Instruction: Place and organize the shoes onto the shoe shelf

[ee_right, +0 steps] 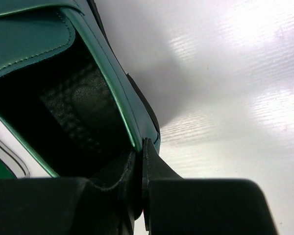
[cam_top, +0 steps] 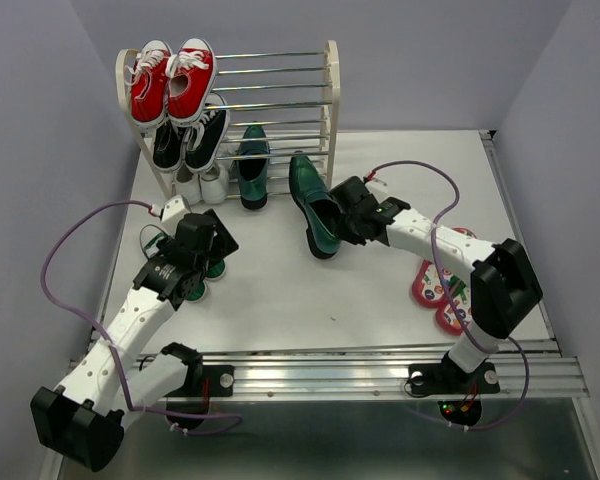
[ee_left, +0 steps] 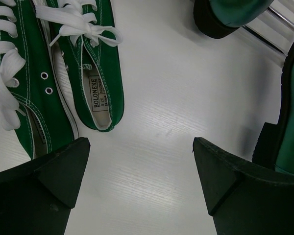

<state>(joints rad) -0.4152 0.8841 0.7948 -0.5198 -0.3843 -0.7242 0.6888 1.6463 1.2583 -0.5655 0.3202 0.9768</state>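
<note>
Just in front of the cream-framed, chrome-rod shoe shelf [cam_top: 330, 95], the right gripper [ee_right: 143, 164] is pinched tight on the opening rim of 1 dark green glossy loafer [cam_top: 313, 205], toe towards the shelf. Its twin loafer [cam_top: 252, 165] sits at the shelf's foot. The left gripper [ee_left: 139, 147] hangs with jaws spread wide, holding nothing, above the white table [ee_left: 176, 98] beside 2 green canvas sneakers [ee_left: 95, 58]. Under the right arm [cam_top: 450, 250] lie pink-red flip-flops [cam_top: 432, 285].
</note>
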